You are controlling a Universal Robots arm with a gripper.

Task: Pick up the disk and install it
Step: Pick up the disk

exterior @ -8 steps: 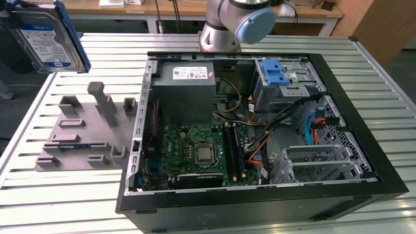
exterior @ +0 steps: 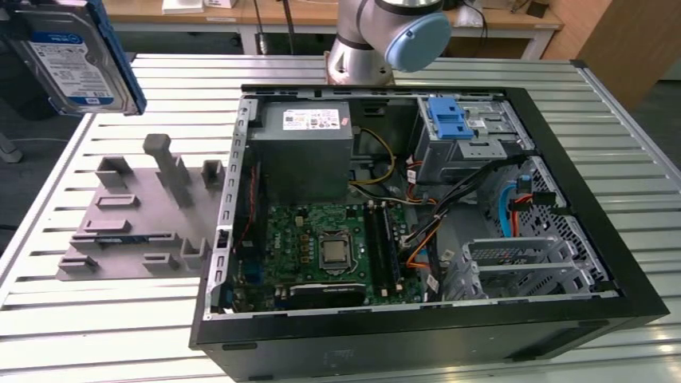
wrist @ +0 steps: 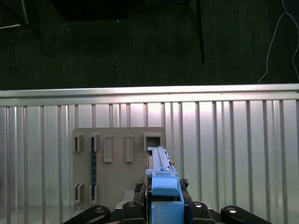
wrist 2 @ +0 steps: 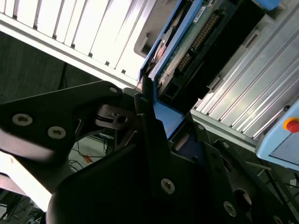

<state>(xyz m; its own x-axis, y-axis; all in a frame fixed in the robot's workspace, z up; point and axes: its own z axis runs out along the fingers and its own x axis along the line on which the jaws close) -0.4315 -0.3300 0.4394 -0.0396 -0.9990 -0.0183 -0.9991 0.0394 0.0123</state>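
Grips disk (exterior: 76,57) by its blue bracket, gripper (wrist 2: 161,116) clenched, high above table (exterior: 107,335) corner, well apart from case (exterior: 596,319). Seemingly holds one end only: may tilt or slip, then snag on cage (exterior: 468,144).

You'll find the disk (exterior: 76,56) in the upper left corner of the exterior view, raised in the air and partly cut off by the frame's edge. It is a flat silver drive. Its blue-and-white label with the black barcode strip faces the camera, and a blue plastic bracket runs along its sides. It stands nearly on end, tilted, its lower end leaning toward the frame's right. In the second wrist view its green circuit board and black connector row show, with the bracket clamped in the gripper (wrist 2: 170,123). In the first wrist view you look along its thin blue-framed edge.
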